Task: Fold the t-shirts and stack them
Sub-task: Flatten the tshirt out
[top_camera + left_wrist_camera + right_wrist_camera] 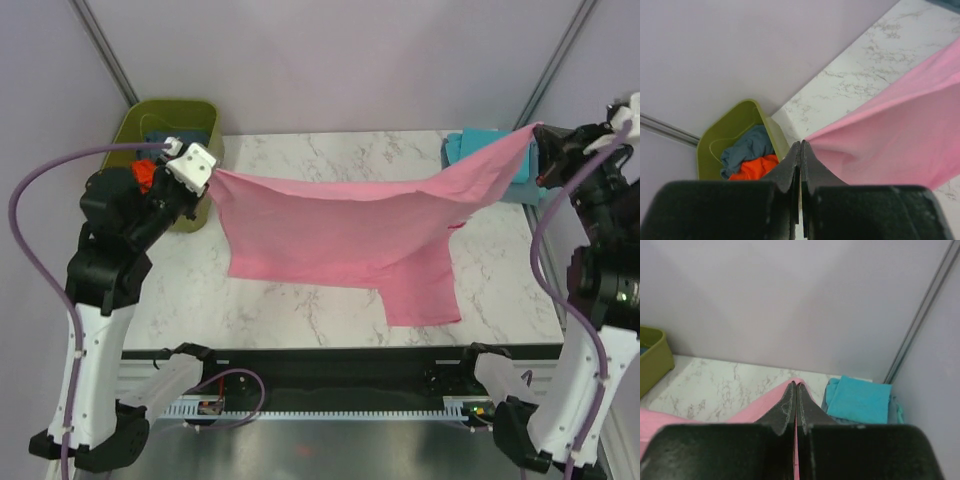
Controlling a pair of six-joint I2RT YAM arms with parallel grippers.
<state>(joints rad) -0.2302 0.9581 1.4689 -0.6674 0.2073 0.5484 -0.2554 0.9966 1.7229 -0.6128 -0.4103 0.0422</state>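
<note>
A light pink t-shirt (340, 240) hangs stretched in the air across the marble table, held at both ends. My left gripper (207, 172) is shut on its left corner, next to the tub; in the left wrist view the left gripper (801, 144) pinches the pink t-shirt (900, 135). My right gripper (540, 130) is shut on the pink shirt's right corner, raised at the far right; in the right wrist view the right gripper (796, 385) has the pink t-shirt (750, 412) between its fingers. A folded turquoise t-shirt (860, 397) lies at the back right corner.
An olive-green tub (150, 120) stands at the back left, holding an orange t-shirt (755, 167) and a slate blue t-shirt (747, 147). The marble table (300, 300) shows under the hanging shirt. Lilac walls close in the back and sides.
</note>
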